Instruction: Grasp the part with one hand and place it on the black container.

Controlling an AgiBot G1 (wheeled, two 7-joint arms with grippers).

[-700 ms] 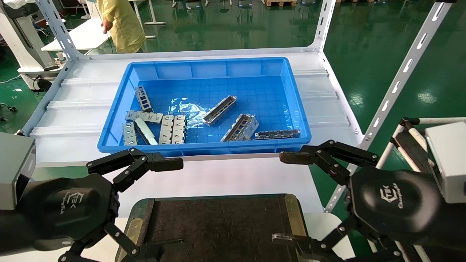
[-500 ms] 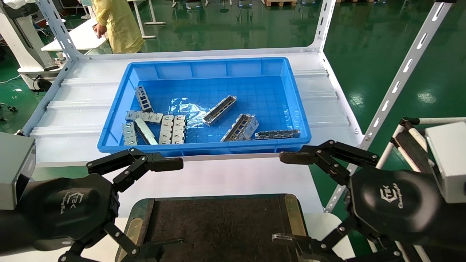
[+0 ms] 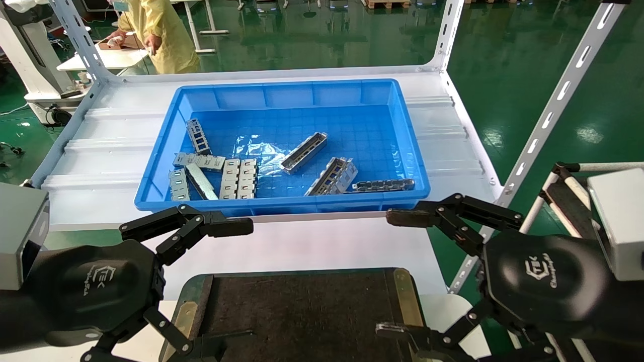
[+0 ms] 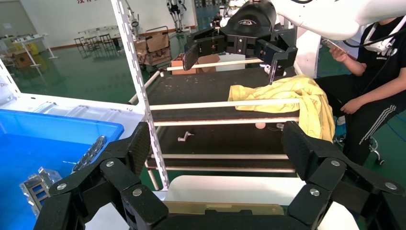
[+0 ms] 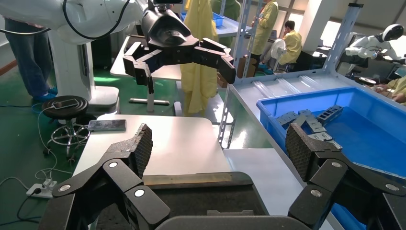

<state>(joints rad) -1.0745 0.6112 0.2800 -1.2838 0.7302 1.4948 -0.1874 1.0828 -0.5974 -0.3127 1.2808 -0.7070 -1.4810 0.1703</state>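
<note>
Nothing is grasped yet: the left gripper (image 3: 224,281) and right gripper (image 3: 402,274) hover wide open and empty over the black container (image 3: 193,296) at the near edge, so one must reach far into the blue bin (image 3: 282,203) for the part (image 3: 303,152).

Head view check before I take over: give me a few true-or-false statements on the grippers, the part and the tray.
1. Both grippers are open. True: left gripper, right gripper.
2. The part lies in the blue bin. True.
3. The black container already holds a part. False: its mat is bare.
4. The right gripper grips the part. False: it holds nothing, near the container.
5. The dark chain-like strip lies outside the bin. False: inside, by the near wall.
</note>
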